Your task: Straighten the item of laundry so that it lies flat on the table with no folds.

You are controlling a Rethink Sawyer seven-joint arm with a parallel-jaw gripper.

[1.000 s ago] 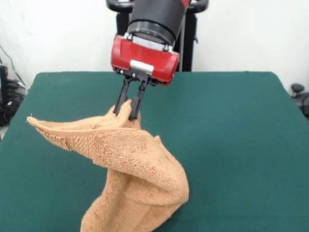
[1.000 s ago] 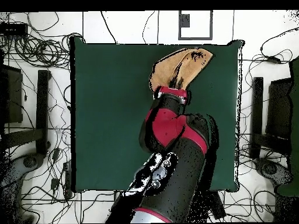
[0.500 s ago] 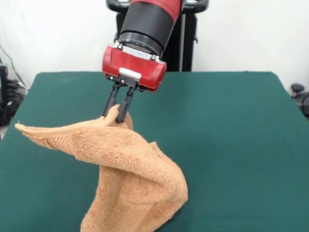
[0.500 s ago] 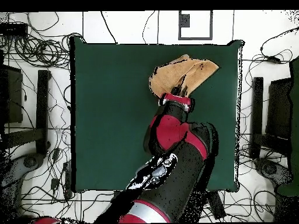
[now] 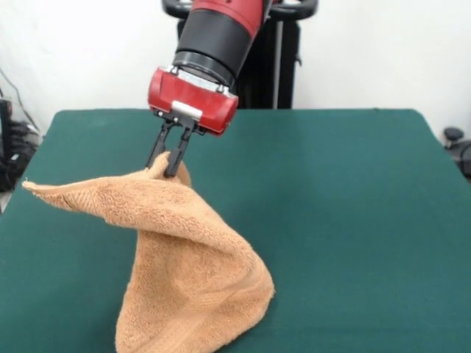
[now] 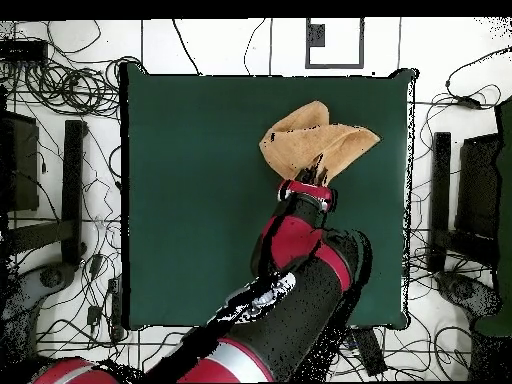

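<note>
The item of laundry [image 5: 193, 265] is a light orange-tan terry towel, lifted by one edge and hanging in twisted folds. Its lower part rests bunched on the green table [image 5: 346, 206] near the front edge, and one corner sticks out to the left in mid-air. My gripper [image 5: 165, 166] is shut on the towel's raised top edge, red housing above. From overhead the towel [image 6: 310, 140] shows as a crumpled shape toward the table's [image 6: 190, 200] upper right, with the gripper [image 6: 317, 170] at its lower edge.
The arm [image 6: 290, 290] reaches up across the table's lower right in the overhead view. Cables and dark stands ring the table on the floor. Bare green cloth [image 5: 353, 243] spreads to the right of the towel in the front view.
The gripper has carried the held towel edge leftward and back toward the robot in the front view. The hanging towel has followed and stretched out, its bunched lower part shifting left.
</note>
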